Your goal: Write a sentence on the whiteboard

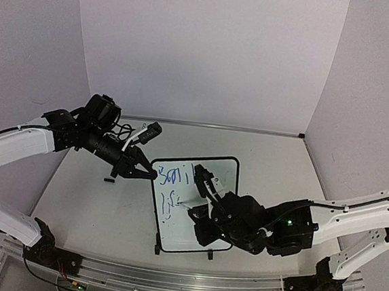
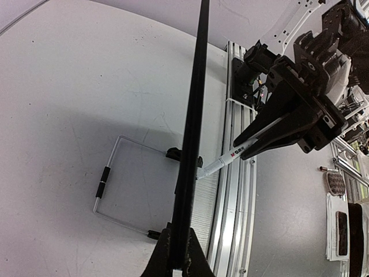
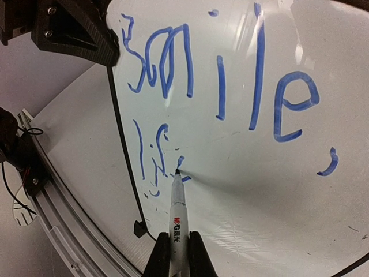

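Note:
The whiteboard (image 1: 224,175) stands tilted at the table's middle, white with a thin black frame. In the left wrist view it shows edge-on as a black bar (image 2: 194,127). My left gripper (image 1: 152,174) is shut on its upper left edge, the jaws pinching the frame (image 2: 179,262). My right gripper (image 3: 173,257) is shut on a white marker (image 3: 177,213), whose tip touches the board. The sentence (image 3: 222,75) is in blue: "Smile," on top, and a short second line (image 3: 151,153) reading about "lif", with the tip at its right end. The marker (image 2: 232,156) and right gripper (image 2: 291,118) also show beside the board.
A thin wire stand (image 2: 106,182) with black sleeves lies on the table behind the board. A small black piece (image 1: 108,179) sits on the table left of the board. An aluminium rail (image 1: 169,279) runs along the near edge. White walls enclose the table.

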Controlling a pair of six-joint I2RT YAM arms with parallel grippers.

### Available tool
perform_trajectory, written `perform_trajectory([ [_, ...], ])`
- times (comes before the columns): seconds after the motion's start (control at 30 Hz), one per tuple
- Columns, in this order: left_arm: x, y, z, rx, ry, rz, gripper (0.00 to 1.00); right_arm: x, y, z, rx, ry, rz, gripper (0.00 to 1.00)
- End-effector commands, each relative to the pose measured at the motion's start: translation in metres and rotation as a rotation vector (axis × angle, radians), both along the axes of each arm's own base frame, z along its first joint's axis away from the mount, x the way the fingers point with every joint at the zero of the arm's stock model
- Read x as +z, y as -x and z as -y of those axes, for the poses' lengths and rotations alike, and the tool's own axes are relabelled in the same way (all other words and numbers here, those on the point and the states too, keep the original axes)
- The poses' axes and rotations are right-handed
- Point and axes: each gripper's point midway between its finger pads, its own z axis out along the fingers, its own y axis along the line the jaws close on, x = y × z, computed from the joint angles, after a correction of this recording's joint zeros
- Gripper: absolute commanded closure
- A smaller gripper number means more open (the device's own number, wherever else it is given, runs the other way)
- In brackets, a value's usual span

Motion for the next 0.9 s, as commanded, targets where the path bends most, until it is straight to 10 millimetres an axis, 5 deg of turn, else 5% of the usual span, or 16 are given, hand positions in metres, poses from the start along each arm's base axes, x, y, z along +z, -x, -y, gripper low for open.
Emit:
perform_trajectory([
  [0.0,-0.001,-0.013,-0.005,0.045,-0.016,0.060,1.00,-0.018,0.002,0.001,-0.004,0.027,-0.050,1.00],
  [0.3,-0.001,-0.013,-0.005,0.043,-0.016,0.056,1.00,-0.032,0.007,0.001,-0.001,0.052,-0.092,1.00],
  [0.87,-0.001,-0.013,-0.005,0.044,-0.017,0.055,1.00,-0.019,-0.002,0.011,-0.051,0.052,-0.048,1.00],
])
